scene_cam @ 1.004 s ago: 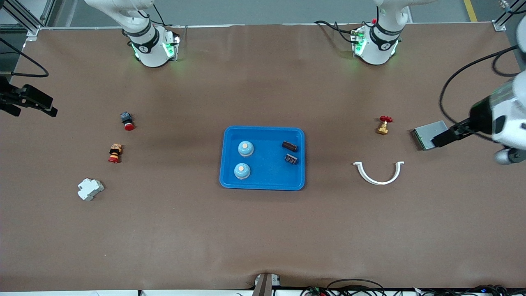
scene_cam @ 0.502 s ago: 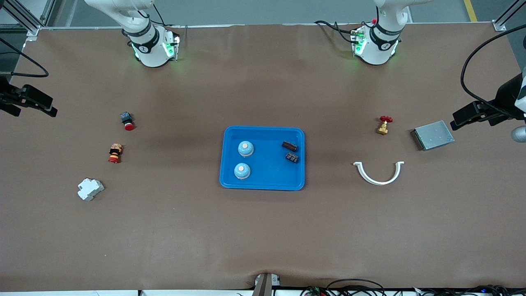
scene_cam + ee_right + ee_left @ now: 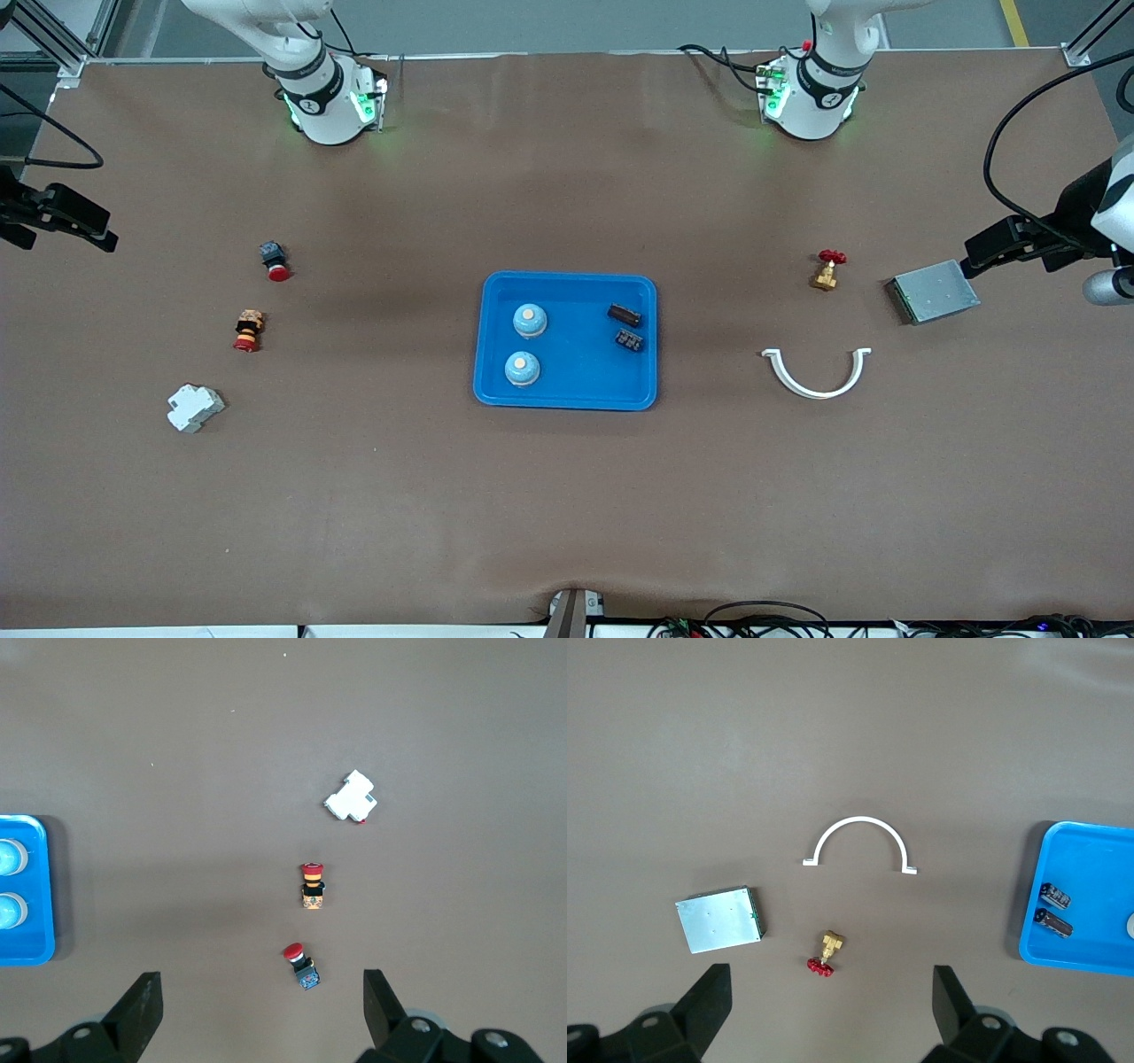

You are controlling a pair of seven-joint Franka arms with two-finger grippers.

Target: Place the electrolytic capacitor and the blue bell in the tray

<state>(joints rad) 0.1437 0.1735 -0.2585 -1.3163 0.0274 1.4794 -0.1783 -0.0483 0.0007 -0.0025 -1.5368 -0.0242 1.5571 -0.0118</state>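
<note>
The bright blue tray (image 3: 567, 394) lies at the table's middle. In it are two blue bells (image 3: 530, 321) (image 3: 522, 369) and two dark electrolytic capacitors (image 3: 625, 314) (image 3: 629, 340). My left gripper (image 3: 982, 251) is open and empty, high over the left arm's end of the table beside the grey box. Its wrist view shows the tray (image 3: 1099, 859) with the capacitors (image 3: 1054, 896) (image 3: 1053, 923). My right gripper (image 3: 89, 229) is open and empty, high over the right arm's end. Its wrist view shows the tray's rim (image 3: 27, 952) and both bells (image 3: 11, 857) (image 3: 9, 910).
Toward the left arm's end lie a grey metal box (image 3: 935, 292), a brass valve with a red handle (image 3: 827, 270) and a white curved clip (image 3: 817, 392). Toward the right arm's end lie two red push buttons (image 3: 275, 261) (image 3: 248, 330) and a white breaker (image 3: 195, 408).
My left gripper has drawn back from over the grey box toward the left arm's end of the table. The right arm and the things in the tray have not moved.
</note>
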